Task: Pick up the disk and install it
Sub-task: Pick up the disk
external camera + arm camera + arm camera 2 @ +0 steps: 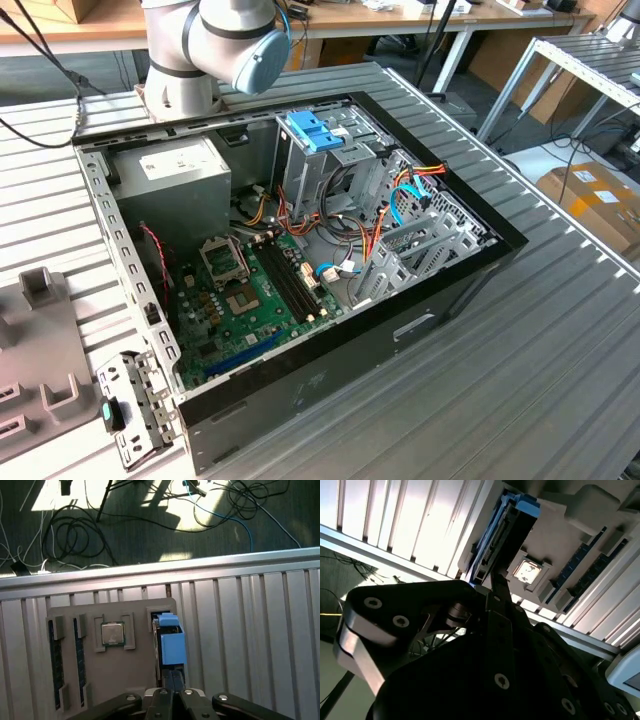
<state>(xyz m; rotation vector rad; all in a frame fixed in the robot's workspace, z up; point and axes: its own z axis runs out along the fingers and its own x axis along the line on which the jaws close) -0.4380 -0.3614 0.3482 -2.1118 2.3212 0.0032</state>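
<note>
In the first wrist view, a grey tray (125,675) held a processor chip (112,633) and, to its right, the disk (172,645) on edge in a slot. The gripper (173,675) was right at the disk, but its jaws were shut on nothing.

The disk (172,645) is standing edge-on in the grey holder (125,675), so its flat faces are facing away from both wrist cameras. Its near end is disappearing behind the gripper (173,677). The gripper housing is running off the picture's edge in both wrist views. In the second wrist view it is also covering much of the desk (395,520). Marks on the small square chip (112,633) are coming out too small to tell. In the exterior view the robot arm (215,45) is getting cut off at the top edge. A grey fixture (35,360) is getting cut at the exterior view's left. Tangled cables (340,240) are covering the case floor between the cages.
</note>
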